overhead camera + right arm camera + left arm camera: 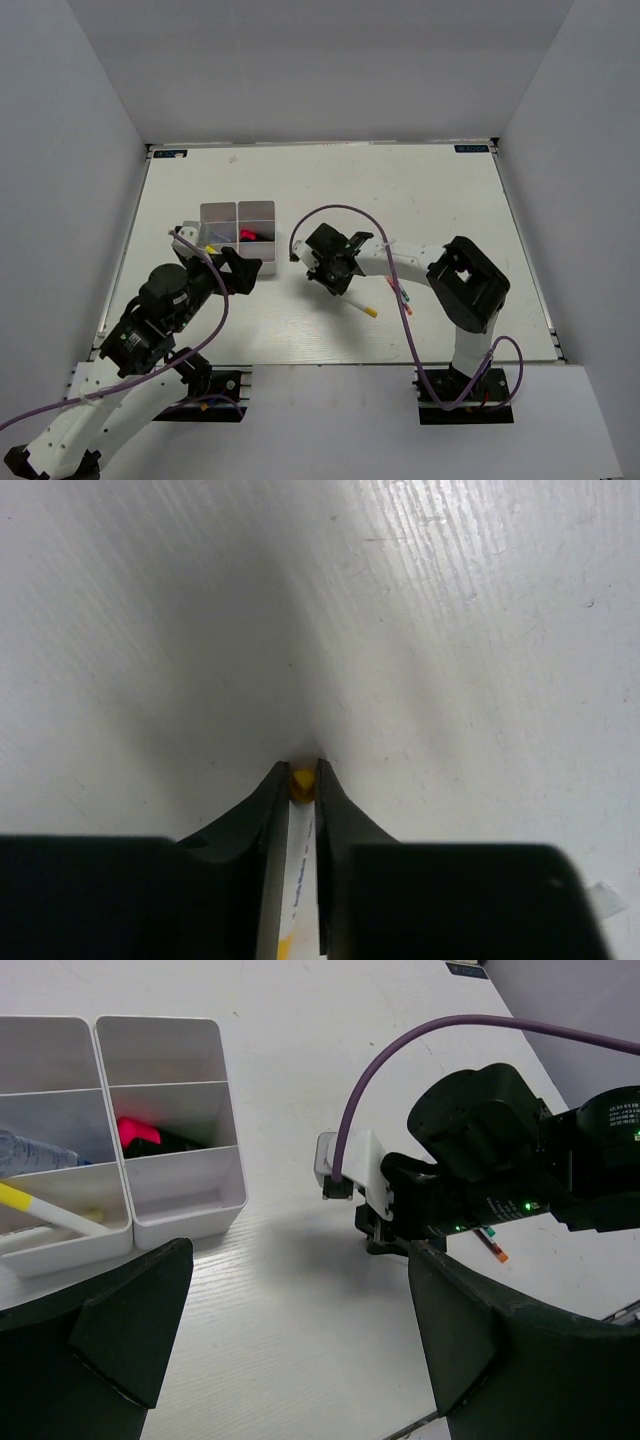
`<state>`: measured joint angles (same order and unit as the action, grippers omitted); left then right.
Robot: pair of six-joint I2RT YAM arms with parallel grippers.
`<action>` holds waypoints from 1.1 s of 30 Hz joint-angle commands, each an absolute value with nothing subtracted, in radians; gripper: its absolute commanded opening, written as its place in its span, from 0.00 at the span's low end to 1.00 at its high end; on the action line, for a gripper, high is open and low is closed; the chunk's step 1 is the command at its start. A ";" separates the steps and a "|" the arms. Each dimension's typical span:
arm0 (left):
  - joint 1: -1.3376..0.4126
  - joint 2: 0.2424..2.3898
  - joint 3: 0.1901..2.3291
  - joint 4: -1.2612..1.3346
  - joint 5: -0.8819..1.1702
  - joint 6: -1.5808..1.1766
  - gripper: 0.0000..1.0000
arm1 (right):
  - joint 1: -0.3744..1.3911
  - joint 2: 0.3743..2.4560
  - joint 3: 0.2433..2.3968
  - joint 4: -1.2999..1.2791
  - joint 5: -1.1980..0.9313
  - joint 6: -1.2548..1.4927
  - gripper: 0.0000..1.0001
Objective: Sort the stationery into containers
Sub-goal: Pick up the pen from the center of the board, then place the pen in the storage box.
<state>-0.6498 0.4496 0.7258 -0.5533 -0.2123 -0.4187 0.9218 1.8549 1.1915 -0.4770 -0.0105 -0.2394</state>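
My right gripper [302, 776] is shut on a thin white pen [300, 880] with a yellow end, its tips down at the white table. From above, that pen [361, 308] trails out from under the right gripper [326, 275] toward the near right. The two adjoining white containers [238, 213] stand left of centre. A pink-ended highlighter [138, 1132] lies in the right container [190, 1192]. A white-blue marker [28, 1150] and a yellow-tipped pen [50, 1215] lie in the left container [60, 1250]. My left gripper [300, 1340] is open just in front of the containers, holding nothing.
Thin red and green-ended pens [400, 293] lie on the table beside the right forearm and show past the right wrist as pens [490, 1243]. The right arm's purple cable [330, 210] arcs over the middle. Grey walls enclose the table on three sides.
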 commanded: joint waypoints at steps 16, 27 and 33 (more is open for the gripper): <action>-0.644 0.325 0.692 -0.485 -0.138 -0.379 0.98 | 0.954 1.781 1.617 -0.630 -0.178 -0.443 0.00; -0.644 0.183 0.663 -0.396 -0.009 -0.330 0.98 | 0.933 2.002 2.176 -0.624 -0.405 -0.472 0.00; -0.644 0.140 0.634 -0.336 0.129 -0.295 0.98 | 0.934 2.146 2.315 -0.558 -0.529 -0.448 0.00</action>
<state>-0.6498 0.1501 0.6491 -0.3870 0.0257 -0.3321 0.9379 2.0903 2.2562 -0.5903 -0.4309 -0.4583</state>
